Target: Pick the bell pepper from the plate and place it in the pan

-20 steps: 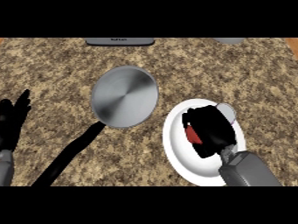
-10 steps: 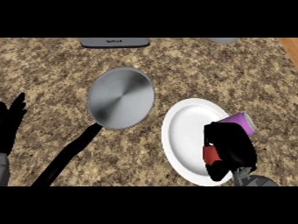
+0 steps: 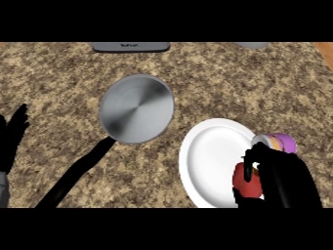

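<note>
A red bell pepper (image 3: 245,183) shows in my right hand (image 3: 280,178), whose black fingers curl round it at the lower right, over the near part of the white plate (image 3: 212,158). Part of the pepper is hidden by the hand. The grey pan (image 3: 136,108) lies left of the plate and farther back, its black handle (image 3: 79,176) running toward the lower left. My left hand (image 3: 3,144) rests open at the left edge, fingers up.
A purple-and-orange round object (image 3: 280,142) sits at the plate's right rim, just behind my right hand. A dark grey appliance (image 3: 131,47) and a grey item (image 3: 252,45) stand at the counter's far edge. Wooden strips border the speckled counter on both sides.
My right hand has drawn back toward the lower right with the pepper in it, baring most of the plate. The view has shifted slightly. The left hand stays put.
</note>
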You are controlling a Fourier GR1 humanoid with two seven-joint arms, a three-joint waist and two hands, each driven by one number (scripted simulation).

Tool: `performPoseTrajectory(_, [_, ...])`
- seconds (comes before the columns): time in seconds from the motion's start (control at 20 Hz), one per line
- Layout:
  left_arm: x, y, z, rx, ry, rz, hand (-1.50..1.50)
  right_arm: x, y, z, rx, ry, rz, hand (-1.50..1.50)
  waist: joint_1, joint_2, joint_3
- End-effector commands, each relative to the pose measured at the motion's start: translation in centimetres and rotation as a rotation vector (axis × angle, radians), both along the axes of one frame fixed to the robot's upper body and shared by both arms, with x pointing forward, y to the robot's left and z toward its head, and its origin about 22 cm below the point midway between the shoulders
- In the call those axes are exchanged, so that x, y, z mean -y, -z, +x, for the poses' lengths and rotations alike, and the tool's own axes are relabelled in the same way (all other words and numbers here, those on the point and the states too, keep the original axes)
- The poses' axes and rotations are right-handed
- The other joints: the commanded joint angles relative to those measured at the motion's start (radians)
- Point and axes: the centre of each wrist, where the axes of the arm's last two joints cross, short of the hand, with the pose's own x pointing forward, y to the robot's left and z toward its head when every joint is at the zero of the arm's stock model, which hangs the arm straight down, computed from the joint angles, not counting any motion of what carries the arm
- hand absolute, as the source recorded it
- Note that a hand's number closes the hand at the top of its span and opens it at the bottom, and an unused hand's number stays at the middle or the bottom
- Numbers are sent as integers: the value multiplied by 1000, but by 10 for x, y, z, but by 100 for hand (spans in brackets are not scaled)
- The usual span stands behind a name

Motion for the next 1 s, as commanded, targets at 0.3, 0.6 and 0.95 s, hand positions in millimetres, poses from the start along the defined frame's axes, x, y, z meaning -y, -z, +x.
performPoseTrajectory(0.3, [11,-1,3,23,19,19,0,-53,-52,2,228,-82,160,150,19,6,0])
performPoseTrajectory(0.6, [14,-17,23,9,34,11,0,-83,-65,66,227,-50,241,150,28,10,0])
performPoseTrajectory(0.95, [18,-10,10,22,49,11,0,-120,-39,123,185,-4,382,150,50,12,1])
